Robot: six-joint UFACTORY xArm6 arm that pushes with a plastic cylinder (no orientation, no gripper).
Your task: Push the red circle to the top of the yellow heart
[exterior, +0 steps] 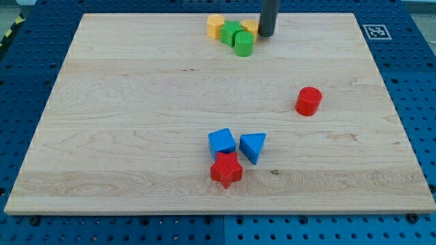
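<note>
The red circle (308, 101), a short red cylinder, stands alone at the view's right, at mid height. Two yellow blocks sit at the view's top. One (215, 26) is on the left of a cluster. The other (249, 26) is partly hidden behind a green block, and it is the heart. My tip (266, 35) rests at the top, touching or almost touching the right side of the second yellow block. It is far above and to the left of the red circle.
Two green blocks (230, 32) (244, 43) sit packed between the yellow ones. A blue cube (221, 141), a blue triangle (253, 146) and a red star (226, 169) are grouped at the lower middle. The wooden board (136, 122) lies on a blue pegboard surface.
</note>
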